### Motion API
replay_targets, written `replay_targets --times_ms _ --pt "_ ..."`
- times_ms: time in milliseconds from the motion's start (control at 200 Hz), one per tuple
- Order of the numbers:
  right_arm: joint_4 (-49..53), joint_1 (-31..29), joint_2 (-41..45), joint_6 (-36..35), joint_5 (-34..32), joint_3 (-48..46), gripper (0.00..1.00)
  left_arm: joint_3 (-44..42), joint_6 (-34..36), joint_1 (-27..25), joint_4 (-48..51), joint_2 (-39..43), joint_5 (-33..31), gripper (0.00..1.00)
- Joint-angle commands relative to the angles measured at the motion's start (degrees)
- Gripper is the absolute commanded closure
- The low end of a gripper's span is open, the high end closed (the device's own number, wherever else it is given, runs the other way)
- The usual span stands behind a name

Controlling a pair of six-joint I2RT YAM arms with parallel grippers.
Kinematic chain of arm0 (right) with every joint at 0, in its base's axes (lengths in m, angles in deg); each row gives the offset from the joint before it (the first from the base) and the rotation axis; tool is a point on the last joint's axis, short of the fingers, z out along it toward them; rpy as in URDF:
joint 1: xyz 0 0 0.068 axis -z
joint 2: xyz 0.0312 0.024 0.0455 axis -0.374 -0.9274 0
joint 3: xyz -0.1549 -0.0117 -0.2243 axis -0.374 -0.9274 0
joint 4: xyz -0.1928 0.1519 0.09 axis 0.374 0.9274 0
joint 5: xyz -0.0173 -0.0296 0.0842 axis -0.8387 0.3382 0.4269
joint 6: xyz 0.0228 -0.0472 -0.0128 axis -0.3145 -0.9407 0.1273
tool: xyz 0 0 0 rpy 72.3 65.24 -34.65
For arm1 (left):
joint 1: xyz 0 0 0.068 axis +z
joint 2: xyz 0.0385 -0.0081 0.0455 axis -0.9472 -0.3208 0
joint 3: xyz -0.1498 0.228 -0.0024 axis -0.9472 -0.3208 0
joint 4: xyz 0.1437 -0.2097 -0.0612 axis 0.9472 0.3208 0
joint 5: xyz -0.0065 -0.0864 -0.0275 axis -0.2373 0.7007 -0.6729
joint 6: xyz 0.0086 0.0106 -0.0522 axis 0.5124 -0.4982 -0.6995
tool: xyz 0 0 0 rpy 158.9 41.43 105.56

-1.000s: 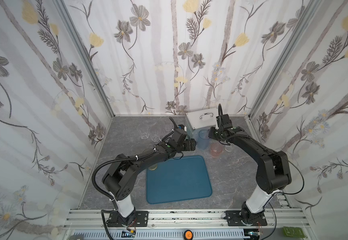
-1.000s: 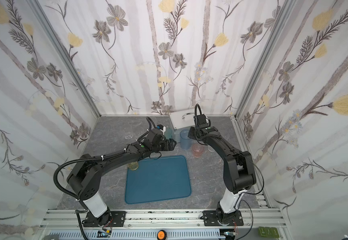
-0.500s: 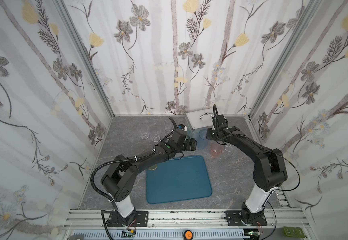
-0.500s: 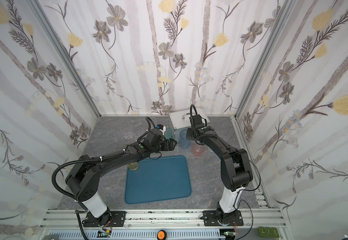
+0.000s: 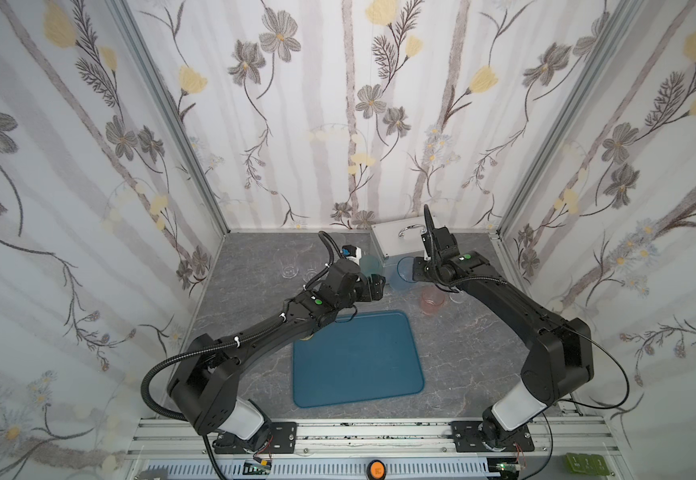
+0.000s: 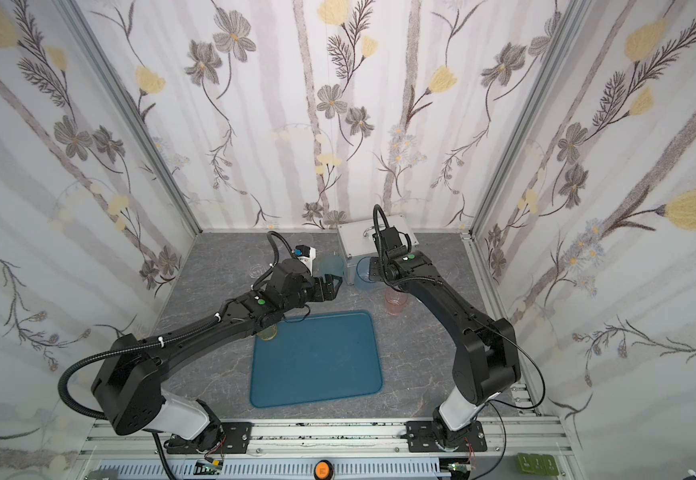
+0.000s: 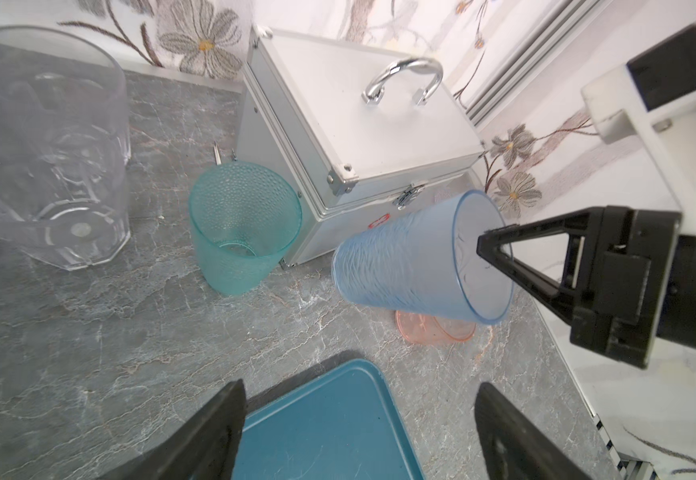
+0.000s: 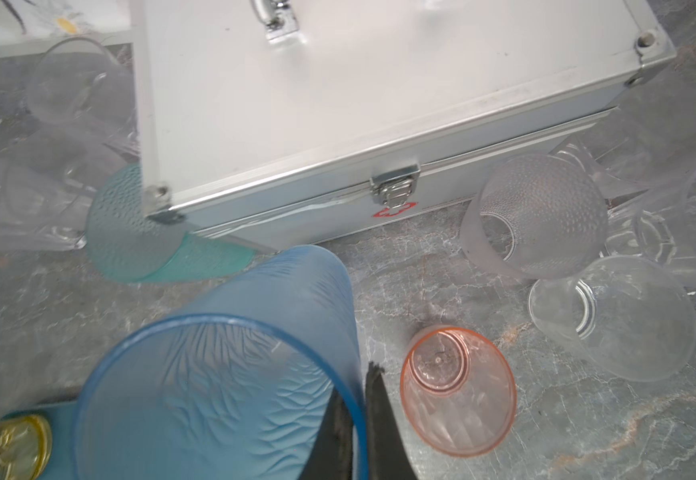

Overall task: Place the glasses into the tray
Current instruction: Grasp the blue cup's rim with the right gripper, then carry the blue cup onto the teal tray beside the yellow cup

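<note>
A tall blue glass (image 8: pixel 221 365) hangs tilted in front of the metal case. My right gripper (image 8: pixel 358 374) is shut on its rim, one finger inside and one outside; the left wrist view shows the same grip (image 7: pixel 481 245) on the blue glass (image 7: pixel 412 266). My left gripper (image 7: pixel 358 388) stands open and empty over the far corner of the teal-blue tray (image 7: pixel 321 436). A teal glass (image 7: pixel 242 228) stands beside the case, a short pink glass (image 8: pixel 458 395) beside the blue one. A yellow glass (image 6: pixel 266 332) stands at the tray's (image 6: pixel 317 365) far left corner, partly under my left arm.
The silver metal case (image 5: pixel 398 241) with a handle stands against the back wall. Clear glasses (image 8: pixel 537 216) crowd the table right of the case, and more clear glasses (image 5: pixel 290 266) stand left of it. Walls close in on three sides.
My right gripper has moved a little to the left and shut on the blue glass's rim; the glass now leans. The left arm has drawn back to the left.
</note>
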Motion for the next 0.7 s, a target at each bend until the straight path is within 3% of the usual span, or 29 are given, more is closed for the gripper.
replay_targets --times_ms 0,305,694 --pt "3.0 -2.2 1.5 -0.3 -0.5 1.6 0.95 -1.8 1.4 0.7 -0.2 4.2 -3.4 0.11" --pt "10.2 -12.6 -1.3 -0.3 0.5 7.9 0.96 -5.5 4.6 4.2 7.7 16.2 -7.2 0.11" --pt "18.0 -24.6 -14.2 -1.8 0.0 19.7 0.96 -11.2 5.4 10.1 15.5 25.5 -8.3 0.11"
